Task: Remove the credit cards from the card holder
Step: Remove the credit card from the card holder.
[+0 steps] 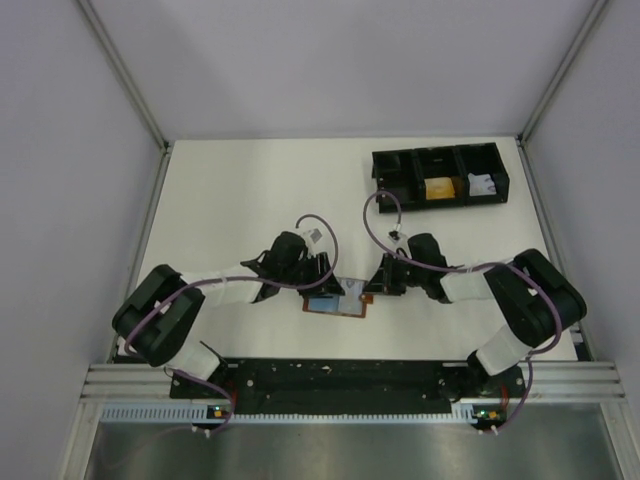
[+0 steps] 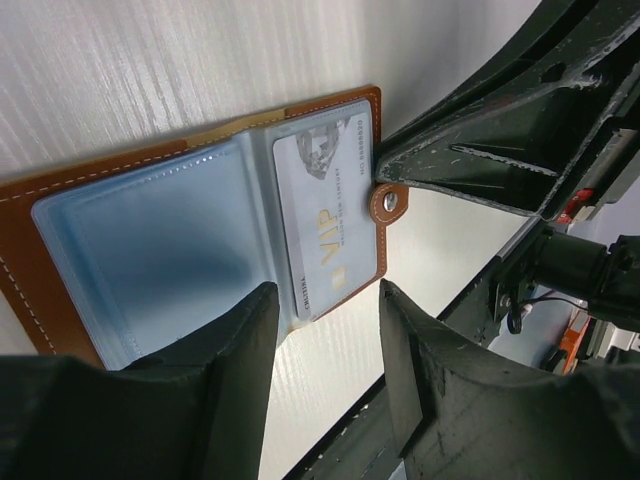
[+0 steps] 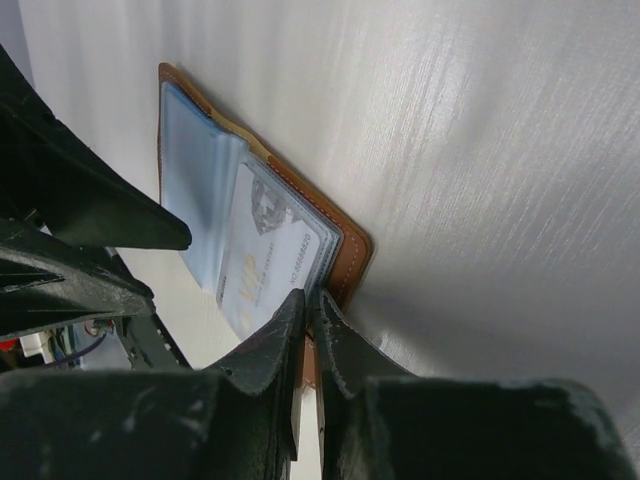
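From above, the card holder [image 1: 335,302] lay open on the counter [image 1: 230,190], between the left gripper [image 1: 320,272] and the right gripper [image 1: 377,284].

In the left wrist view, the left gripper stood about half open and empty. Its fingers [image 2: 235,380] straddled the holder's near edge beside the VIP card [image 2: 325,215], which sat in a clear sleeve [image 2: 170,250]. The right gripper's tip touched the closure tab [image 2: 389,203].

In the right wrist view, the right gripper was closed to a slit, apparently on that tab, with a sliver of brown between its fingers.

We judged two risks. The left fingers could close on sleeve and card together and drag the whole holder. The thin hold on the tab could also slip, so the holder would lift with the card.
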